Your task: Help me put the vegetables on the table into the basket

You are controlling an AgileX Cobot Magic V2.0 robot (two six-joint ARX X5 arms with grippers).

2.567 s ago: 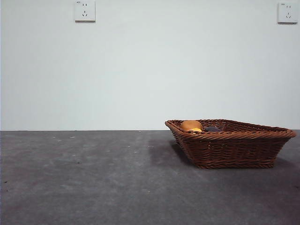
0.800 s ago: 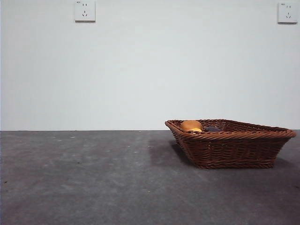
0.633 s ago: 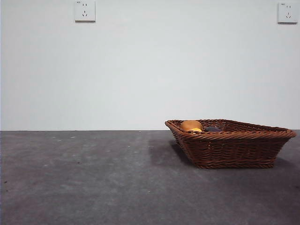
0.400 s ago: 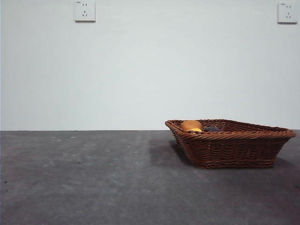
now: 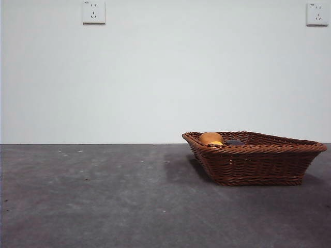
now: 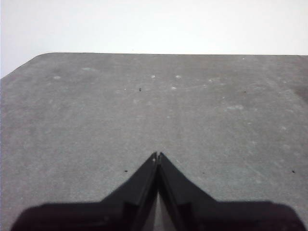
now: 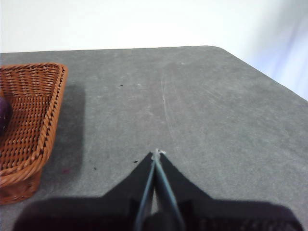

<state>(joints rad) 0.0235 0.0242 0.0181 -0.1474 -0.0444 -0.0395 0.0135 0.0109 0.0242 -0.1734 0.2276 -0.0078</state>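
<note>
The woven reddish-brown basket [image 5: 256, 157] stands on the dark grey table [image 5: 103, 196] at the right of the front view. Over its rim show the brown potato [image 5: 210, 138], a sliver of yellow corn [image 5: 216, 143] and the dark eggplant [image 5: 235, 142], all inside. In the right wrist view the basket [image 7: 29, 120] lies off to one side with a bit of purple eggplant [image 7: 4, 115] in it. My right gripper [image 7: 156, 155] is shut and holds nothing. My left gripper [image 6: 157, 156] is shut over bare table, holding nothing. Neither arm shows in the front view.
A white wall rises behind the table with two sockets [image 5: 93, 12] high up. The table's far edge and a rounded corner [image 6: 43, 55] appear in the left wrist view, another corner [image 7: 216, 48] in the right wrist view.
</note>
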